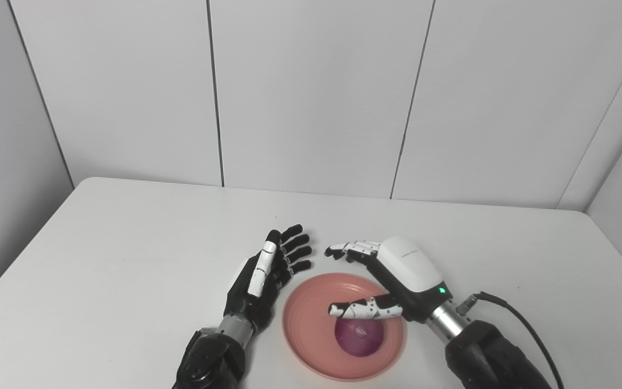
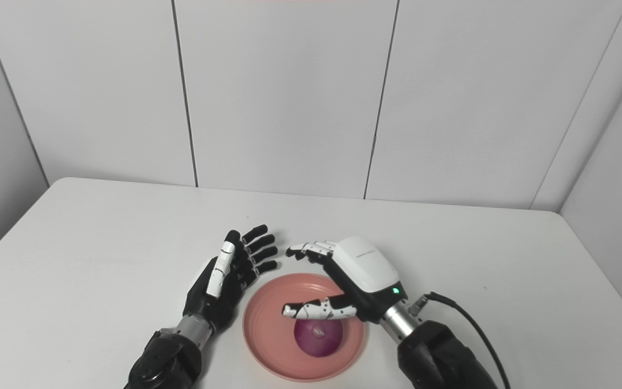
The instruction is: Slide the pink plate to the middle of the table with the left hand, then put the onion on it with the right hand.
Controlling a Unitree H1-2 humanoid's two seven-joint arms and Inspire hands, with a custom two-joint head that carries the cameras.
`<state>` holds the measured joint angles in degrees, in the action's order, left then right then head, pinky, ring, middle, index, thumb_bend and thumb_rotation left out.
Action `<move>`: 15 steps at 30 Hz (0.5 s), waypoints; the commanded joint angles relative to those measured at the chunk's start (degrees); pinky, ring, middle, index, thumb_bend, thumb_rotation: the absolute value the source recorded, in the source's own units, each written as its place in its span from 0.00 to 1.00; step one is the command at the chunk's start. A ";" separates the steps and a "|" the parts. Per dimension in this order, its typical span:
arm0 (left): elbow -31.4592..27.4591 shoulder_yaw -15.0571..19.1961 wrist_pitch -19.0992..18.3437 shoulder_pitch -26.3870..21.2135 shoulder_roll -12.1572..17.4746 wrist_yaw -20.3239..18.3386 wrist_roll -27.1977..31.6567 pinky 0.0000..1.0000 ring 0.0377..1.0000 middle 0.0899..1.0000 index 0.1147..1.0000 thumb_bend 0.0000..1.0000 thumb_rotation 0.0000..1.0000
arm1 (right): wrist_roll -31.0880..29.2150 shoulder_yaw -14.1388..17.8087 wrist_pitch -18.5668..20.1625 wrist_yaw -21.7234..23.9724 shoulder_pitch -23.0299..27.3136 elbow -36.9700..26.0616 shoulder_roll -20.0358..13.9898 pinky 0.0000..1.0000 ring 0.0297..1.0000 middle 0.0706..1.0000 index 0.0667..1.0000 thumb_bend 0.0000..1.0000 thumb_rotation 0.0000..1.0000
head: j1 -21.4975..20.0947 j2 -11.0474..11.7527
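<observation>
The pink plate lies on the white table near its front edge, about the middle. A purple onion rests in the plate's near right part. My right hand hovers over the plate's right side, open, fingers spread beyond the far rim and thumb above the onion without holding it. My left hand is open, fingers straight, standing on edge just left of the plate's rim. The same scene shows in the right eye view, with the onion on the plate.
The white table stretches left, right and back to grey wall panels. A black cable runs from my right wrist toward the near right.
</observation>
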<state>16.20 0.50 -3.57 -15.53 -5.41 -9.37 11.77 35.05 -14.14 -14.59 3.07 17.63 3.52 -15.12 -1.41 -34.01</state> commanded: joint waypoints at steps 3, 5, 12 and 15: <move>-1.28 0.05 -2.32 1.87 -0.02 3.33 -2.35 0.98 0.92 0.90 0.84 0.77 0.89 | -12.18 6.79 3.89 -1.38 -1.51 -1.20 3.84 0.76 0.83 0.83 0.83 0.84 1.00 | -0.12 0.23; -2.87 -0.09 -2.74 2.21 -0.08 3.98 -2.94 0.99 0.93 0.91 0.84 0.77 0.90 | -16.81 9.68 5.50 -1.46 -2.92 -1.33 5.59 0.81 0.86 0.85 0.84 0.83 1.00 | -0.42 0.30; -7.78 -2.20 -3.61 3.97 2.48 1.83 -4.03 1.00 1.00 1.00 1.00 0.79 0.96 | -25.37 15.43 10.32 -2.25 -7.18 -1.39 8.93 0.89 0.94 0.93 0.88 0.82 1.00 | -1.36 0.39; -9.80 -2.65 -3.48 5.38 2.94 2.40 -4.64 1.00 1.00 1.00 1.00 0.79 0.95 | -28.62 16.86 13.70 -2.76 -8.71 -1.94 10.74 0.93 0.96 0.93 0.89 0.83 1.00 | -1.70 0.25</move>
<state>7.60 -1.99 -6.22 -10.63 -2.70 -7.48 7.91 8.06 2.04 -2.38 1.23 7.63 3.53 -5.53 -3.16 -33.84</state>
